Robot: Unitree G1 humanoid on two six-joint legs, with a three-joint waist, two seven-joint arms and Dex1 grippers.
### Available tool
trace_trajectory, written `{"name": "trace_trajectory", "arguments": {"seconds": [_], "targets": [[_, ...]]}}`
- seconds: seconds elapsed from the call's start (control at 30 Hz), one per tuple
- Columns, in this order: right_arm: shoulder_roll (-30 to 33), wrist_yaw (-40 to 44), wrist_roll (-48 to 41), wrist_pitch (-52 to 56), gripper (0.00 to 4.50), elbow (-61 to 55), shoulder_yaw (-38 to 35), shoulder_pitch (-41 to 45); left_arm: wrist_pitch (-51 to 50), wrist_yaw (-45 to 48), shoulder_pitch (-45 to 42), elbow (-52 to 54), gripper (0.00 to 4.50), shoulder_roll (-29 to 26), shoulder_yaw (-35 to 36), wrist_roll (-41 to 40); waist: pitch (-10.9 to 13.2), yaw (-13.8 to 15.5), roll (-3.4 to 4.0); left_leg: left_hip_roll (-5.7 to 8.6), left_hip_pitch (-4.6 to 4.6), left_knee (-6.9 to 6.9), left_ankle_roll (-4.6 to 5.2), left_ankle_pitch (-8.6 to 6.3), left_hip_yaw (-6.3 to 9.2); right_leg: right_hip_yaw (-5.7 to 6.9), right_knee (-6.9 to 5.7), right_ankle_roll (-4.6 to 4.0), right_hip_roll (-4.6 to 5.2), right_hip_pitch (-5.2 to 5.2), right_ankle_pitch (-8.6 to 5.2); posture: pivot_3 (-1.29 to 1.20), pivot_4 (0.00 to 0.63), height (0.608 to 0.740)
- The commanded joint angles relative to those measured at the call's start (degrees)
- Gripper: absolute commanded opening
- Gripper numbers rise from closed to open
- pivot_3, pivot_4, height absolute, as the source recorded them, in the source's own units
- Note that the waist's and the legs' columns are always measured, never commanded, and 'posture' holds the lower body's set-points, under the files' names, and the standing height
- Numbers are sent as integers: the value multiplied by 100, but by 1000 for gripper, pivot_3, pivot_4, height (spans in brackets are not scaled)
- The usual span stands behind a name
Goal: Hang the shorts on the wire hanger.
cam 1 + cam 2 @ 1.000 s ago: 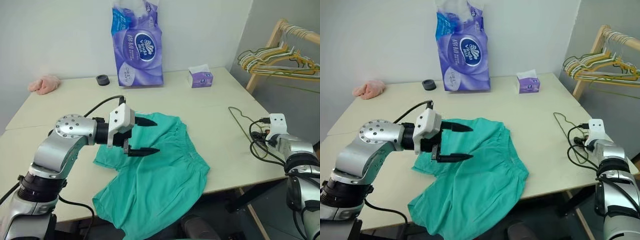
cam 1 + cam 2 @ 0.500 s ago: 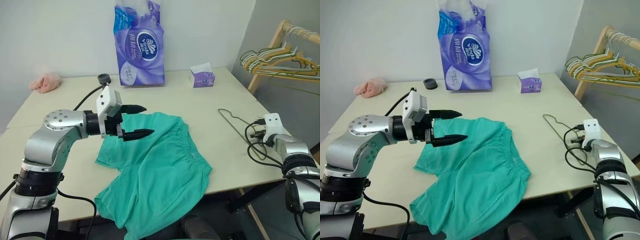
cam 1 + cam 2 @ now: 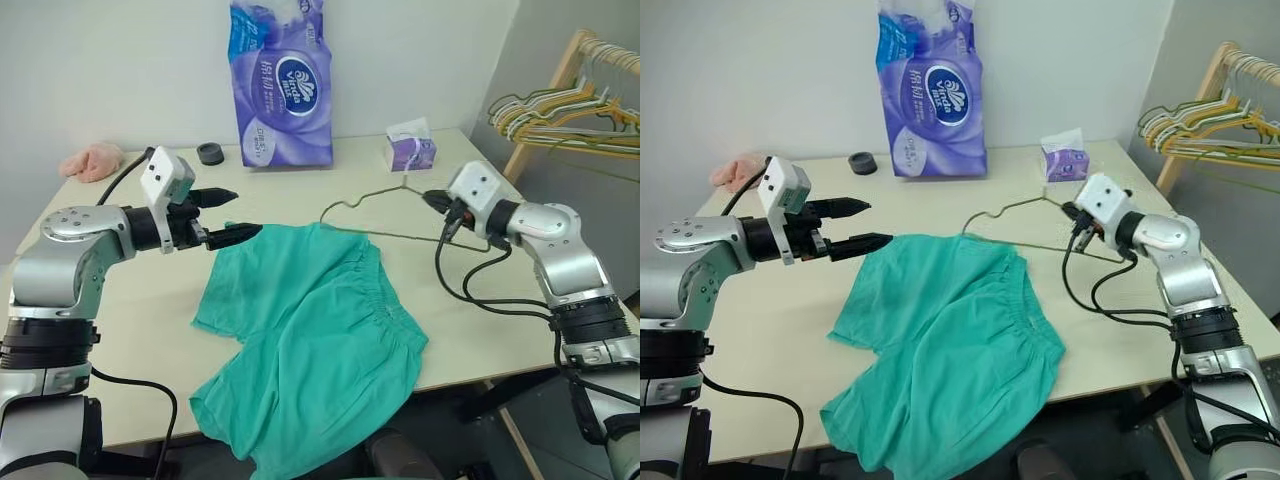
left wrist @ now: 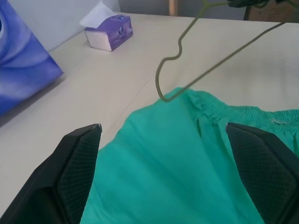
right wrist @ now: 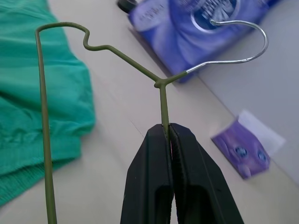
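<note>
- A soft pink rag (image 3: 90, 162) lies crumpled at the table's far left corner, about 10 o'clock from the shorts.
- The left gripper (image 3: 222, 214) hovers level over the pale matte table (image 3: 470, 300), its two tapered black fingers spread wide with nothing between them; in the left wrist view their inner pads (image 4: 79, 172) show a fine mesh grip texture.
- A small black ring-shaped roll (image 3: 210, 154) sits near the back wall, just beside the big pack.
- A tall glossy purple plastic pack of tissue (image 3: 282, 85) stands upright against the wall at 12 o'clock from the shorts.
- The shorts (image 3: 310, 350), teal-green soft cloth, lie flat at the table's middle, the gathered, puckered elastic waistband toward 3 o'clock and one wide leg draping over the near edge at 6 o'clock.
- The wire hanger (image 3: 385, 205), thin olive wire bent into a triangle with a kinked shoulder, is lifted off the table; its far corner hangs over the upper edge of the shorts, at about 1 o'clock.
- A small purple tissue box (image 3: 410, 150) with white paper poking out stands at the back.
- The right gripper (image 3: 436, 200) has its smooth black fingers pressed together, pinching the hanger's wire just below the twisted neck, from which the silvery curved hook (image 5: 243, 42) rises.
- At far right, a bunch of yellow and green hangers (image 3: 560, 110) hangs on a wooden rack (image 3: 560, 75).
</note>
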State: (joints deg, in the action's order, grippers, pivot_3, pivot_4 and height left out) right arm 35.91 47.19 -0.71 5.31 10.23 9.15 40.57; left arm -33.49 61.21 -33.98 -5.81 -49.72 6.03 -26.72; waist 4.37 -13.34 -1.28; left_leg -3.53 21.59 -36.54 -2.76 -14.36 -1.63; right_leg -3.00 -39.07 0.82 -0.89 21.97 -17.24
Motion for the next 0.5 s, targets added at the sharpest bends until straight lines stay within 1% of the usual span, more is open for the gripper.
{"name": "trace_trajectory", "arguments": {"seconds": [0.03,0.1,0.2,0.5], "targets": [[3,289,83,-654,54,-415,156,124,-430,241,-88,70,4500,-96,60,-267,0,39,1,0,26,-15,0,0,3,5,-6,0,0,20,1,-190,31,740],[-103,363,91,-921,54,-499,251,207,-582,544,137,252,4500,-179,-45,-357,0,48,1,0,45,-27,0,0,11,15,-9,-6,0,30,6,-190,30,740],[-195,503,145,-1327,54,-636,398,345,-633,923,469,523,4500,-319,-225,-381,1,42,3,0,44,-28,1,-1,12,16,-17,-12,0,32,9,-191,27,740],[-440,747,61,-1691,54,-938,517,536,-615,931,594,445,4500,-146,-440,-226,-1,88,-2,5,32,-46,1,-1,34,38,-76,-1,-3,30,1,-192,22,740]]}}
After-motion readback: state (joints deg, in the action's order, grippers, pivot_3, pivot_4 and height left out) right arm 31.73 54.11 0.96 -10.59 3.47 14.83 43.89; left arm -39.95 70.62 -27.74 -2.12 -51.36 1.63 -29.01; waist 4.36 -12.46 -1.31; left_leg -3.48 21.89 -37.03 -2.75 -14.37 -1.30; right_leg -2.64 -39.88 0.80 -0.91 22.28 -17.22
